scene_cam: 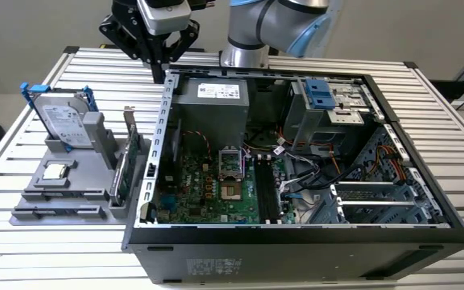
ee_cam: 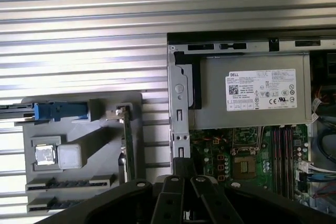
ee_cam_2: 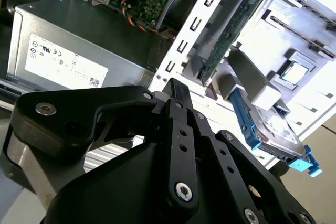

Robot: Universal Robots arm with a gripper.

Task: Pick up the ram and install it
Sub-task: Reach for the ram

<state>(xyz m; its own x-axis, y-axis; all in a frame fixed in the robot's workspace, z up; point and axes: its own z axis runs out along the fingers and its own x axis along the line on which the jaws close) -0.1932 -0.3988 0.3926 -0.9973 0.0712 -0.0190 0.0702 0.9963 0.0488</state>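
The ram [scene_cam: 64,194] seems to be the thin dark strip standing on its long edge in a slot of the grey holder [scene_cam: 31,214], near the holder's front edge. That is well apart from the gripper [scene_cam: 161,75]. In the exterior view its long axis runs across the holder from the exterior view's left to its right. A 2nd slot just in front of it looks much the same, and I cannot tell the 2 apart with certainty.

The first wrist view looks down on the holder [ee_cam: 79,108] and shows the strip [ee_cam: 68,183] as a narrow line of dark blocks. The processor chip [ee_cam: 44,156] lies just beside it and the expansion card [ee_cam: 127,145] stands edge-up nearby. The second wrist view shows the hard drive [ee_cam_2: 273,129] in its blue carrier beside the card [ee_cam_2: 231,30].

The gripper hangs above the rear corner of the open computer case [scene_cam: 296,238], beside the power supply [scene_cam: 212,103]. Its jaws are drawn together, with nothing between them and touching nothing, as both wrist views show [ee_cam_2: 176,85] [ee_cam: 184,163]. The motherboard's black memory slots [scene_cam: 268,193] lie inside the case.
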